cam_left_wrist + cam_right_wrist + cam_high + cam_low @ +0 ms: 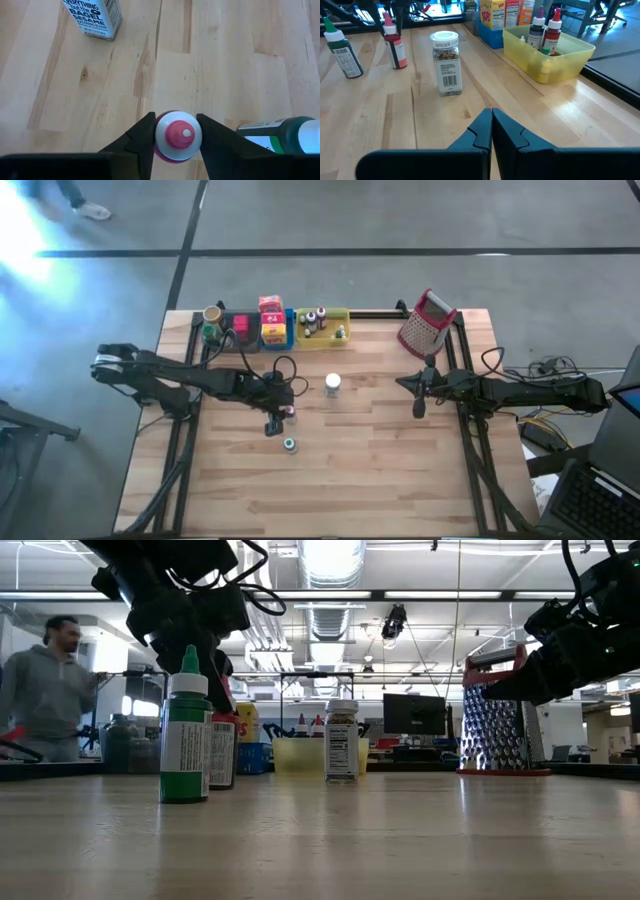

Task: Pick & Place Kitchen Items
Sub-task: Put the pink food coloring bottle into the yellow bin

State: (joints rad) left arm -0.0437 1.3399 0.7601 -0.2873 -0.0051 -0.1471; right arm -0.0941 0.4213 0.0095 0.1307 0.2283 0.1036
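A small bottle with a pink cap (179, 136) stands upright on the table near the middle (289, 412). My left gripper (176, 125) comes down over it and is shut on it. A green-capped bottle (289, 445) stands just nearer the near edge (185, 730). A white-lidded spice jar (332, 385) stands a little to the right (445, 62). My right gripper (491, 117) is shut and empty, and hovers right of the middle (418, 405). My left gripper pinches the pink-capped bottle between its two fingers (145, 137), at the white shoulder (161, 131) just under the cap. It comes from above, pointing down. The bottle is upright, and its base looks to rest on the table (222, 785).
Along the far edge sit a grey tray (240, 330), a blue tray (275, 335) with red and yellow boxes, and a yellow tray (335, 315) with small bottles. A metal grater (425, 325) stands far right. A person (45, 690) is beyond the table. Bare wood lies toward the near edge.
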